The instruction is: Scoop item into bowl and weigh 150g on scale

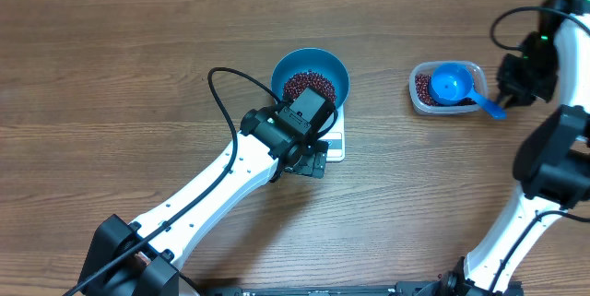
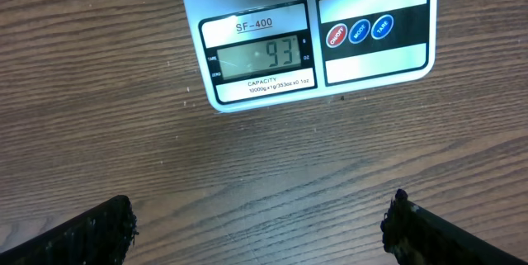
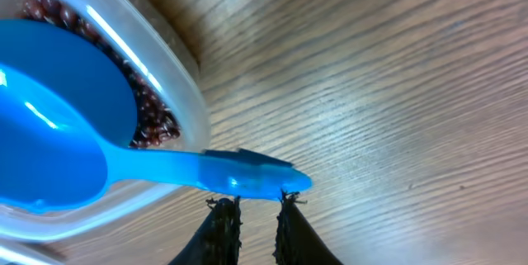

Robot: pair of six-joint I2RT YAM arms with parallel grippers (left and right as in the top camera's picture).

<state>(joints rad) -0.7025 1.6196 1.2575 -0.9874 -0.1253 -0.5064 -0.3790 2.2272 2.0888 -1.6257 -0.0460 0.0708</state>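
Note:
The blue bowl (image 1: 318, 60) stands on the white scale (image 1: 336, 144), with a heap of red-brown beans (image 1: 308, 84) inside it. In the left wrist view the scale (image 2: 375, 59) shows 93 on its display (image 2: 262, 54). My left gripper (image 2: 262, 215) hovers over bare wood just in front of the scale, jaws wide open and empty. At the far right my right gripper (image 3: 256, 203) is narrowly open. Its tips sit at the end of the blue scoop's handle (image 3: 239, 174) with wood showing between them. The scoop (image 1: 452, 84) lies in the clear tub.
The clear plastic tub (image 1: 419, 88) at the right holds more beans (image 3: 153, 120) under the scoop (image 3: 58, 133), and the scoop's handle sticks out over its rim (image 3: 177, 75). My left arm (image 1: 212, 185) crosses the table diagonally from the bottom left.

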